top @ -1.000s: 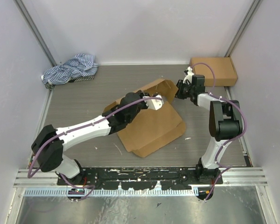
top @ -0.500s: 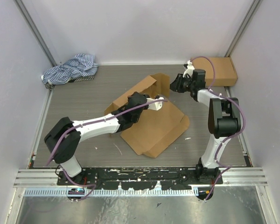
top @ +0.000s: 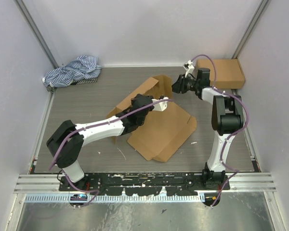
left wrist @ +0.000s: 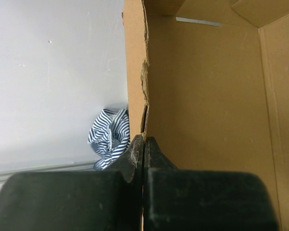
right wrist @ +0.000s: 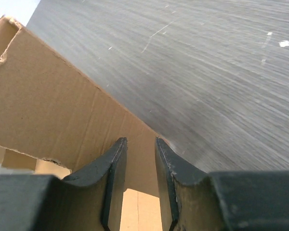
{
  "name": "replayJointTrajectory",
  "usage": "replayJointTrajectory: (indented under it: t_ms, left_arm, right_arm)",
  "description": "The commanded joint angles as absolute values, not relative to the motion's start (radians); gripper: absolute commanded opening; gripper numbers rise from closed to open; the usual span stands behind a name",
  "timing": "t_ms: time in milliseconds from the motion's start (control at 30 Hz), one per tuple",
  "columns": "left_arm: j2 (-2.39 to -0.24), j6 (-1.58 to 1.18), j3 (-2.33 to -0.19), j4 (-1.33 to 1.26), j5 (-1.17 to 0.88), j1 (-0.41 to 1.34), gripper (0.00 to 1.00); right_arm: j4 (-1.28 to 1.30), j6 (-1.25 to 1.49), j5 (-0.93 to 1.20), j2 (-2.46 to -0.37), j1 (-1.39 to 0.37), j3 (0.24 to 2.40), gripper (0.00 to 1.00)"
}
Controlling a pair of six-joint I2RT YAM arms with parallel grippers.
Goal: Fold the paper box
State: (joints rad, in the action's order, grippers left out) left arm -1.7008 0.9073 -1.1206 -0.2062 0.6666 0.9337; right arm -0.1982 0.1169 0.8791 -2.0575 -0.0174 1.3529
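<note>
Roughly at the middle of the grey table (top: 82, 110) lies the paper box (top: 166, 130), its broad base panel flat on the surface and one long raised wall (top: 139, 94) standing along its far-left side. That wall's long axis runs on a diagonal from near-left to far-right, and the left gripper is about midway along it, the right one at its far-right end. The left gripper (top: 160, 103) reaches across from the left and, in its wrist view, is clenched tight with the torn edge of the cardboard running straight down into the seam between its fingers (left wrist: 135, 154), so it appears to pinch the wall. The right gripper (top: 176, 88) sits just beyond that end; its fingers (right wrist: 113, 163) stand slightly apart at the edge of the upright cardboard, and I cannot tell that they grip anything. The right arm looks the nearer one to the end flap, with the box lying to its left and toward the near side. Room is ample: the striped cloth (top: 72, 72) in the far-left corner and the second cardboard box (top: 220, 72) at far right are both well apart from the work.
</note>
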Motion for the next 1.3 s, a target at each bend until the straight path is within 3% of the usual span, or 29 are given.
replayJointTrajectory:
  t_ms: [0,333,800,1267]
  left_arm:
    - [-1.645,0.813,-1.171,-0.115,0.62,0.925,0.0]
    - [-1.645,0.754,-1.218,-0.04,0.555,0.911,0.0]
    - [-1.662,0.755,-1.204,-0.029,0.56,0.911,0.0]
    - [-1.683,0.737,-1.228,0.0,0.543,0.911,0.0]
  right_arm:
    - [-0.155,0.003,1.078,-2.035,-0.014,1.392,0.36]
    - [-0.026,-0.131,1.125,-1.966,-0.028,1.356,0.38]
    - [0.006,-0.201,0.998,-1.96,-0.064,1.415,0.55]
    - [0.168,-0.359,1.07,-2.04,-0.117,1.561,0.56]
